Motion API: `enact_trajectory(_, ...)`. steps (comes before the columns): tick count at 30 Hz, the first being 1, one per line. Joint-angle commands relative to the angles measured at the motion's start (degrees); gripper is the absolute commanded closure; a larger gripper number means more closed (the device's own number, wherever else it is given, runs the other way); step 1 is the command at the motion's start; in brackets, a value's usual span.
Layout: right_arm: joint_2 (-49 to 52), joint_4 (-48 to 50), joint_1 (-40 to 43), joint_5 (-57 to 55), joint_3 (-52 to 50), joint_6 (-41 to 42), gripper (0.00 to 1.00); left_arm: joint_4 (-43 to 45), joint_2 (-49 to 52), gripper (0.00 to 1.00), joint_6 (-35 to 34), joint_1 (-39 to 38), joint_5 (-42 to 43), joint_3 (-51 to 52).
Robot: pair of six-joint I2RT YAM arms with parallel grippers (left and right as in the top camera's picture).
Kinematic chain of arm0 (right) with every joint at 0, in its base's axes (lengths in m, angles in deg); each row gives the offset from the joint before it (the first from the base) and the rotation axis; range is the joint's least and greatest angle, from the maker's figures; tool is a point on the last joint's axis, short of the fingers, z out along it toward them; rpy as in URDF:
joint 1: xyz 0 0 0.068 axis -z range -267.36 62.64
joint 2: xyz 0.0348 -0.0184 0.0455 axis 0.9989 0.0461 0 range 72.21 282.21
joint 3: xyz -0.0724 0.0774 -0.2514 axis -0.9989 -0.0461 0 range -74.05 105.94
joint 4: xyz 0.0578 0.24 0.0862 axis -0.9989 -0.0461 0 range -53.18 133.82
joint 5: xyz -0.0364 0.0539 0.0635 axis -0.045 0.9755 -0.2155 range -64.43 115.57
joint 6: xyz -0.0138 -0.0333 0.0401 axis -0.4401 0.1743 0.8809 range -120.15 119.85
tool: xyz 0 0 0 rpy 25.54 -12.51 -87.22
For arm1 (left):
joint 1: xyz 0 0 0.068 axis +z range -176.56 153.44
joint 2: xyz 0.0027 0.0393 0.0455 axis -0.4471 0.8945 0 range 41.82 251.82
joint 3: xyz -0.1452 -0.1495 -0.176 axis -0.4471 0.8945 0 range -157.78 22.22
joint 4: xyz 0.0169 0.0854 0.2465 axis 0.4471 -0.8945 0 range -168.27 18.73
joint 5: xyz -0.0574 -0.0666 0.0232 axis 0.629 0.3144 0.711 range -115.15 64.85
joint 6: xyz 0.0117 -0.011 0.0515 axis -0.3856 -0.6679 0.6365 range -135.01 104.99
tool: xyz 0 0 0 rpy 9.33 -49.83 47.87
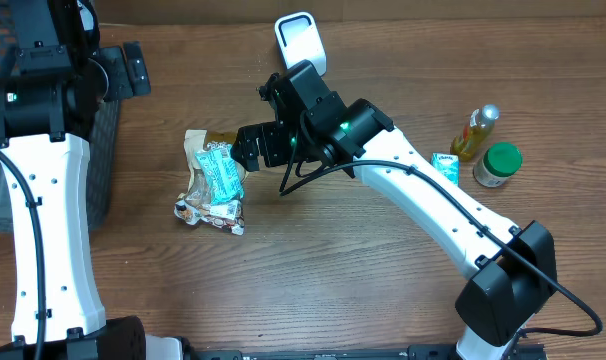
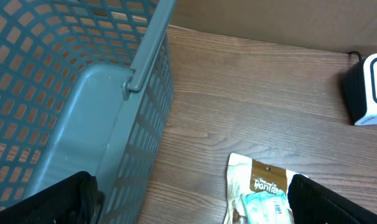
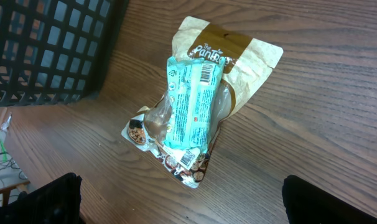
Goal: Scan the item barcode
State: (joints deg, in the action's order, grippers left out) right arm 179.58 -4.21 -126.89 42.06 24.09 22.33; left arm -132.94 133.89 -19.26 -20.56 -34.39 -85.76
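Left gripper (image 2: 188, 186) hangs over the far left part of the tabletop with its jaws spread wide and nothing between them, next to the basket (image 2: 83, 93) at the left edge. Left of the tabletop's middle a teal packet (image 3: 191, 102) lies flat on top of a brown-and-white pouch (image 3: 238, 56), touching it, with its barcode (image 3: 205, 73) facing up near the end by the pouch's header. The right gripper (image 3: 179, 185) hovers well above the table by the right side of that pile, fingers equally wide apart and empty. A white scanner (image 1: 299, 40) stands at the far edge, near the middle. A bottle (image 1: 475, 132), a small carton (image 1: 445, 165) and a green-lidded jar (image 1: 498, 165) stand towards the right edge.

The packet looks light, soft and crinkly, its film probably slippery. It should be safest pinched across its narrow width near the middle, clear of the barcode, and gently enough not to crush it or drag the pouch along.
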Motion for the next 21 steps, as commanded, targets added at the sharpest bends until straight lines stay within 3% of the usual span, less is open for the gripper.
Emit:
enact_trajectory(1, -0.63, 0.15, -0.15, -0.37, -0.33, 0.24, 0.00, 0.15, 0.20, 0.00, 0.87, -0.02, 0.09, 0.00)
enact_trajectory(21, -0.63, 2.54, -0.15, -0.35, -0.33, 0.24, 0.00, 0.15, 0.20, 0.00, 0.87, -0.02, 0.09, 0.00)
